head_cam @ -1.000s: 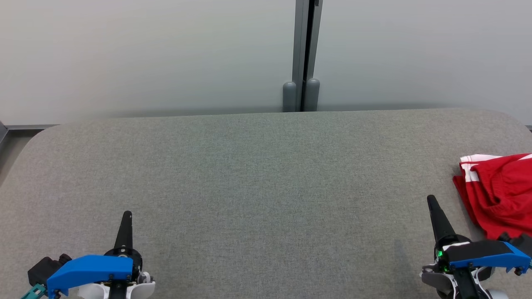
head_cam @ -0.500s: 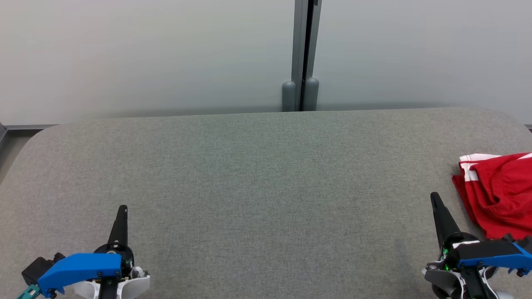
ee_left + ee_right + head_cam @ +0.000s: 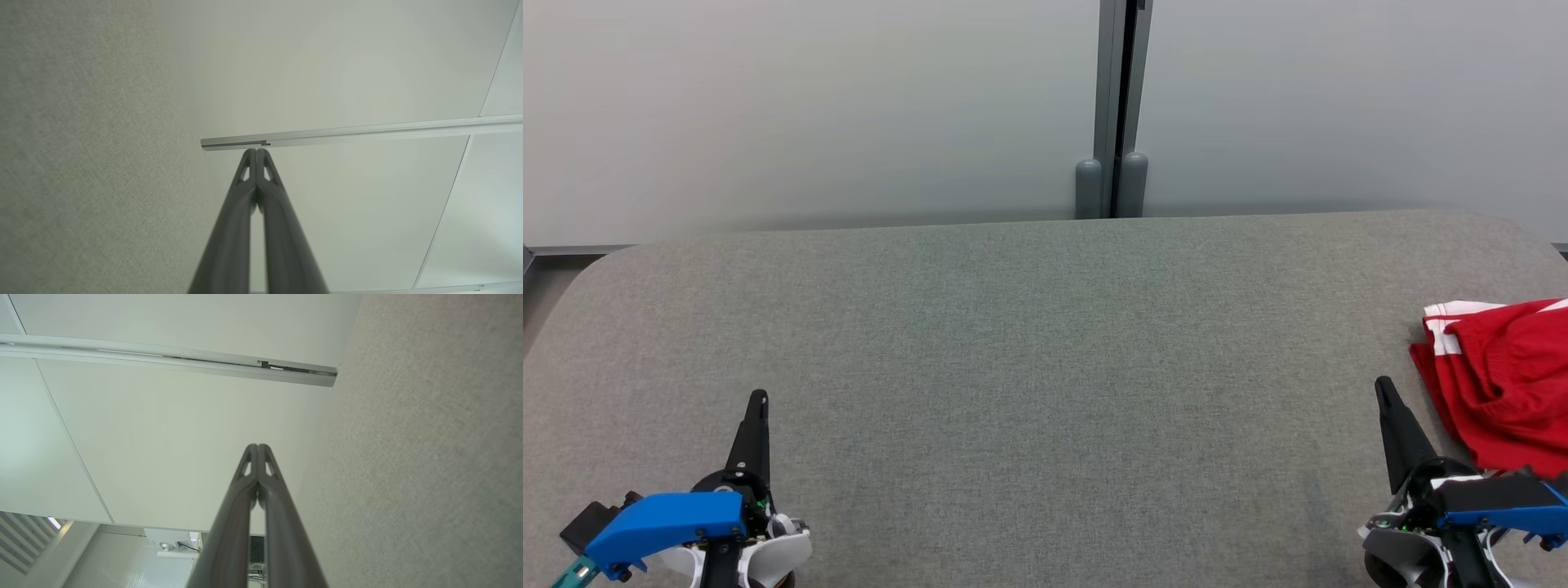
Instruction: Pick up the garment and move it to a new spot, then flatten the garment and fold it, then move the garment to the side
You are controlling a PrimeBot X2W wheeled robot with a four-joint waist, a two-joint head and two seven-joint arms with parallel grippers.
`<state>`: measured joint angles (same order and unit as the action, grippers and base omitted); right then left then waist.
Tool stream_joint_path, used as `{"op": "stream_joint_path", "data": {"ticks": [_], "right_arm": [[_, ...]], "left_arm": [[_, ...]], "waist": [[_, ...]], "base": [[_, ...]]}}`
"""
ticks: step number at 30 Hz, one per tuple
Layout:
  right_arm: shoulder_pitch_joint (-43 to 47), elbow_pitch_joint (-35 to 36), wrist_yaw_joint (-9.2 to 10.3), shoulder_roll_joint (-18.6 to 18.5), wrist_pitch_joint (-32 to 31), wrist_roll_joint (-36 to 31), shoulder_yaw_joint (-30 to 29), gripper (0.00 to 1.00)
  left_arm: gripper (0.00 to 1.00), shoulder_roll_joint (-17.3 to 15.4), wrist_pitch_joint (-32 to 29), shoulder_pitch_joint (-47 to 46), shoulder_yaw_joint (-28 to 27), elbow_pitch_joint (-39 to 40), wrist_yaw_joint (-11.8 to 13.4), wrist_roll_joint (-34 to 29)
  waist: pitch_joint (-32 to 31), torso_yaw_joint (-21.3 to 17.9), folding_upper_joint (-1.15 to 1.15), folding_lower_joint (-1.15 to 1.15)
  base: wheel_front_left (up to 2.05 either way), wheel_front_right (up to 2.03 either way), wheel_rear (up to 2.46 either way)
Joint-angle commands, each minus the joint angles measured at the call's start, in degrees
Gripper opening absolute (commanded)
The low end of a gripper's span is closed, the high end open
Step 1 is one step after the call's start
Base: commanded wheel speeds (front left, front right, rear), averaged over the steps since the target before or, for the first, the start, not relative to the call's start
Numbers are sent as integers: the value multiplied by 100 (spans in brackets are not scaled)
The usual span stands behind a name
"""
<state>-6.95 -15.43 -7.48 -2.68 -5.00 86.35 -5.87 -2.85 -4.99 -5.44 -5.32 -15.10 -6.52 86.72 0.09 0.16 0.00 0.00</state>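
Head view is showing the garment (image 3: 1503, 384) lying on the counter (image 3: 1045, 367) at its far right side, with the picture's right edge cutting it off. The garment is red with white stripes along its upper left border, and it is sitting in a compact folded bundle with soft creases and an overlapping upper layer. The right pincer (image 3: 1381, 382) is hovering just left of the garment, its two dark fingers pressed together into a single point and aiming up the view; whether its blue-covered wrist is touching the garment's lower hem cannot be told. The left pincer (image 3: 759, 396) is sitting at the lower left, well apart from the garment, its fingers likewise pressed together and gripping nothing. Right wrist view and left wrist view are each showing the fingertips meeting with nothing between them. A broad stretch of grey fabric surface is extending between the two pincers. The counter's far edge is running along a pale wall (image 3: 809, 106), rounding off at both far corners, and a grey post (image 3: 1112, 106) is standing behind the middle of that edge.
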Motion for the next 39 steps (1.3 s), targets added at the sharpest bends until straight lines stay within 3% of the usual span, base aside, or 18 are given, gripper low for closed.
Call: {"op": "stream_joint_path", "data": {"ticks": [1, 14, 39], "right_arm": [[63, 64, -2, -34, -51, 123, -23, 0], [122, 162, -2, -36, -175, 624, -82, 0], [115, 164, -2, -36, -172, 614, -80, 0]], "left_arm": [[0, -4, -44, -85, -61, 44, -45, 98], [0, -4, -170, -104, -135, 129, -136, 586], [0, -4, -174, -105, -136, 127, -118, 578]], "waist": [[1, -1, 0, 0], [9, -16, 0, 0], [9, -16, 0, 0]], "base": [[0, 0, 0], [0, 0, 0], [0, 0, 0]]}}
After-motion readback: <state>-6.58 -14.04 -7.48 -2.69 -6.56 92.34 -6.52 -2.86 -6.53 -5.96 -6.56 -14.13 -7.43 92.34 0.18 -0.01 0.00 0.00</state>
